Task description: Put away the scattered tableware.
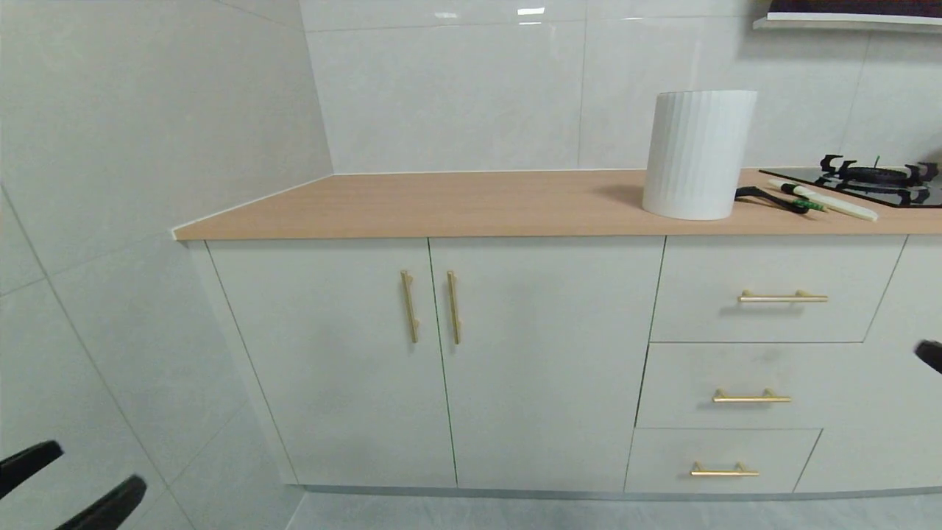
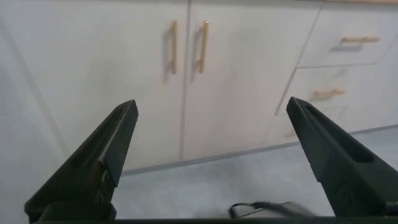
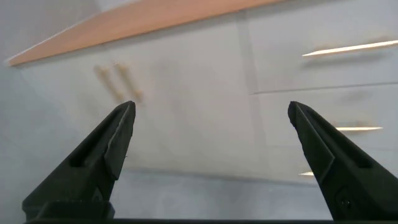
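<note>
1. Left claw (image 1: pixel 101 465) sits low at the near left, in front of the tiled wall (image 1: pixel 147 147). Jaws are spread wide, nothing between them. The left wrist view shows the same claw (image 2: pixel 211 104), with the cabinet doors (image 2: pixel 186 74) and the floor (image 2: pixel 205 186) visible through the gap.
2. Right claw (image 3: pixel 211 106) is also wide open and empty, facing the cabinet front. In the head view only a black tip of it shows, at the far right edge, level with the drawers (image 1: pixel 765 294).
3. Wooden surface (image 1: pixel 441 202) runs along the tiled back wall, above two doors with upright gold handles (image 1: pixel 409 305) and a stack of three drawers with level gold handles.
4. White ribbed container (image 1: pixel 698 154) stands upright on the surface, right of centre, near the front edge.
5. Tableware lies flat on the surface just right of the container, between it and the stove (image 1: pixel 876 180).
6. White utensil (image 1: pixel 824 200): long axis is diagonal, far end towards the container, near end towards the front edge and the right. Cannot tell which end is the working end.
7. Black-handled utensil (image 1: pixel 765 197): roughly parallel to the white one and just on its near side. One end is at the container's base, the other end has a green part touching or almost touching the white utensil.
8. Range hood (image 1: pixel 846 18) edge shows above the stove.
</note>
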